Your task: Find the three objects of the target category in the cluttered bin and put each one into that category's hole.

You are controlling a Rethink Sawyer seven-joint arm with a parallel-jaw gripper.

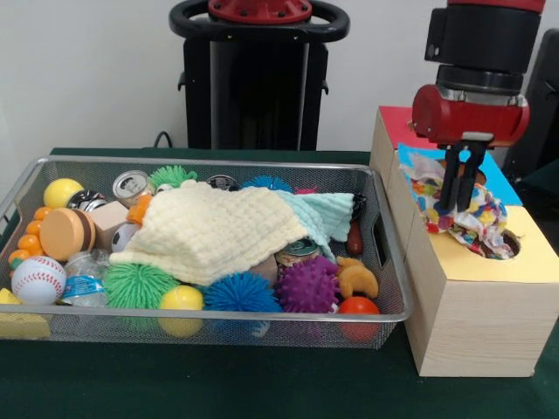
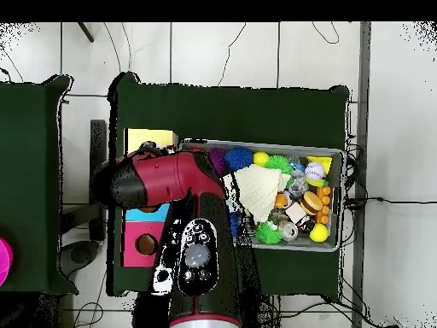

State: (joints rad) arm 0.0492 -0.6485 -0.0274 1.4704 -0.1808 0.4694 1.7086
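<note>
Over the box's (image 1: 476,314) yellow corner, the gripper (image 1: 460,194) is clamped on a patterned cloth (image 1: 467,218) bunched at the hole. Push it fully inside before you release.

A multicoloured patterned cloth (image 1: 472,209) lies crumpled over the round hole (image 1: 505,245) in the yellow section of the wooden box (image 1: 476,319), at the right of the bin (image 1: 218,325), partly stuffed in. In the bin, a pale yellow waffle cloth (image 1: 205,231) lies spread over the clutter, with a mint green cloth (image 1: 327,214) at its right edge, partly tucked beneath it.
</note>
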